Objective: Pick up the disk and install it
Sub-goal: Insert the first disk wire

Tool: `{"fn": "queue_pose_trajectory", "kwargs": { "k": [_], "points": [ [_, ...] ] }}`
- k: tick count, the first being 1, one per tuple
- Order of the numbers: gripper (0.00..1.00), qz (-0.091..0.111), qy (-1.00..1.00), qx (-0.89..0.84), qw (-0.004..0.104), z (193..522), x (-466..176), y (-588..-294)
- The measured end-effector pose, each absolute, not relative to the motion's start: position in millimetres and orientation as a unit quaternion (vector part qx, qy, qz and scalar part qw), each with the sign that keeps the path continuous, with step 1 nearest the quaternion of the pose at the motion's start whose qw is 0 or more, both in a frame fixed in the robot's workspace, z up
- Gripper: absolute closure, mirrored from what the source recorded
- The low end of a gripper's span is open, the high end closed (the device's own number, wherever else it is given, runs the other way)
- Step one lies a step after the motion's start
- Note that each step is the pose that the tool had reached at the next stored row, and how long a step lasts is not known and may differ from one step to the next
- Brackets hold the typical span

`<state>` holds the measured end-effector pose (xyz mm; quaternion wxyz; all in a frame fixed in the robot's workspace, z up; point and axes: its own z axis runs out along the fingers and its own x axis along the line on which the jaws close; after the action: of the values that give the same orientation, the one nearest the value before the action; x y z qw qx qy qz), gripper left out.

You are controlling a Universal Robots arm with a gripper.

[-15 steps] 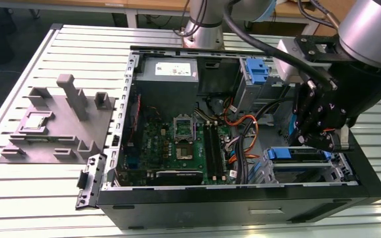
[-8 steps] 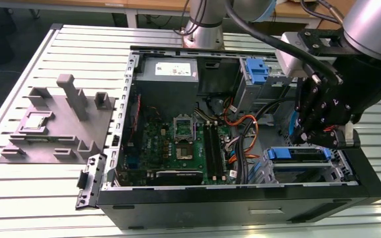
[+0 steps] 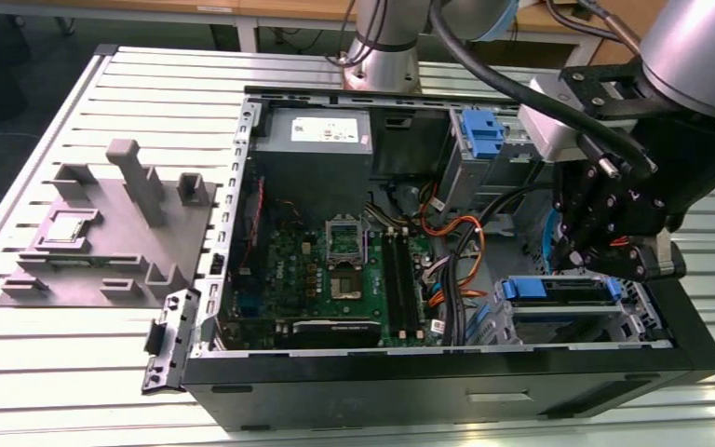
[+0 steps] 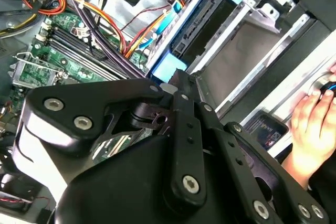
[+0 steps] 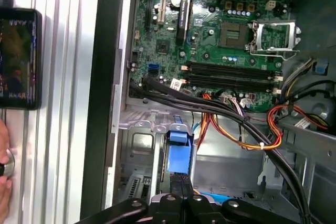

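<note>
Exterior view: cables (image 3: 454, 270) beside disk (image 3: 557, 290).

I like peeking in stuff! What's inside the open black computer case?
A green motherboard, orange and black cables, and the disk in its blue frame, in a metal cage. The gripper hides part of it.
</note>
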<state>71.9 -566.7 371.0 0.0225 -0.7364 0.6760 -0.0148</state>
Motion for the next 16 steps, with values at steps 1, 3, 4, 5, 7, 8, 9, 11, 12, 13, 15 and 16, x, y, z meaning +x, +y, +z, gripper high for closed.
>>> {"fn": "queue_pose_trajectory", "kwargs": {
  "k": [1, 3, 4, 5, 7, 8, 9, 11, 12, 13, 15, 16],
  "points": [
    [0.9, -0.015, 0.676, -0.737, 0.022, 371, 73, -567],
    [0.9, -0.015, 0.675, -0.737, 0.023, 370, 74, -566],
    [0.9, -0.015, 0.675, -0.737, 0.022, 370, 76, -565],
    [0.9, -0.015, 0.675, -0.737, 0.022, 370, 77, -565],
    [0.9, -0.015, 0.675, -0.738, 0.022, 370, 80, -564],
    [0.9, -0.015, 0.675, -0.738, 0.022, 370, 81, -563],
    [0.9, -0.015, 0.674, -0.738, 0.022, 369, 83, -563],
    [0.9, -0.015, 0.674, -0.738, 0.022, 369, 86, -562],
    [0.9, -0.015, 0.674, -0.738, 0.023, 369, 87, -562],
    [0.9, -0.015, 0.673, -0.739, 0.023, 368, 87, -561],
    [0.9, -0.015, 0.671, -0.741, 0.023, 368, 87, -561],
    [0.89, -0.016, 0.667, -0.745, 0.023, 367, 87, -562]
  ]
}}
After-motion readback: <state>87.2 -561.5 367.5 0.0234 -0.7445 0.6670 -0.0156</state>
